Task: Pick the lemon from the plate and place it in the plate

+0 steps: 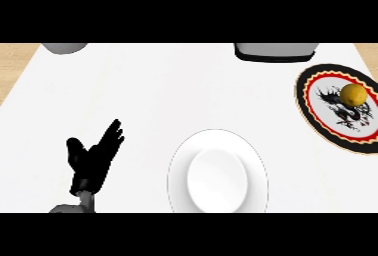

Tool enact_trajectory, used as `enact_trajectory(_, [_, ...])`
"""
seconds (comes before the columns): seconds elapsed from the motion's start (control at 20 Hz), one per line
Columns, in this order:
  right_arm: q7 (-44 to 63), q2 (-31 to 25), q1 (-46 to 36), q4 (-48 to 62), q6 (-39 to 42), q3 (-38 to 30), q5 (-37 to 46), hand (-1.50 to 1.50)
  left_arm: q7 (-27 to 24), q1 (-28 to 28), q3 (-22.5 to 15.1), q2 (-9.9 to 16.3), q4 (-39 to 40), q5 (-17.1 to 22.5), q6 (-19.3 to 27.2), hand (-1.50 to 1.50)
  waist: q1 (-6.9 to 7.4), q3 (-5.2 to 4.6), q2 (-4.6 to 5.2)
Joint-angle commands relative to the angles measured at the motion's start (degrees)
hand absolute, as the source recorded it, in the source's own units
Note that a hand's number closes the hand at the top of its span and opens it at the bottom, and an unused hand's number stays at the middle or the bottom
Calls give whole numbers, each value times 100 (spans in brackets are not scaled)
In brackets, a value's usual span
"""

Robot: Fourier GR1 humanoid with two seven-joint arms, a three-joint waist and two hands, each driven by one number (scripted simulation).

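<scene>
You see the round yellow lemon (354, 94) on the black-rimmed, red-ringed patterned plate (319, 119) at the white counter's (148, 90) right edge | plain white round plate (216, 172) sits at the near edge, centre | your black left hand (92, 160) rests near the near-left corner, fingers straight, touching nothing.

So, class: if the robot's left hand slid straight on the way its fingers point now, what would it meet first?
The left hand points up and slightly right. Bare white counter lies along that line, which passes between the grey objects at the far edge, so the way looks free, though depth is unclear.
</scene>
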Motion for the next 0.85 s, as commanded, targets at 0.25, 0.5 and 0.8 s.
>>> enact_trajectory(0.25, [-975,-66,844,-9,426,325,421,-150,87,12,38,-83,152,-60,56,0,-73,-19,-27])
enact_trajectory(0.5, [-1291,-138,1314,6,471,364,499,-150,-244,459,0,-112,113,-145,20,0,-92,-21,-43])
enact_trajectory(0.8, [-1295,77,1286,-77,314,427,575,-150,219,59,147,-42,-73,-38,-25,0,-91,-21,-48])
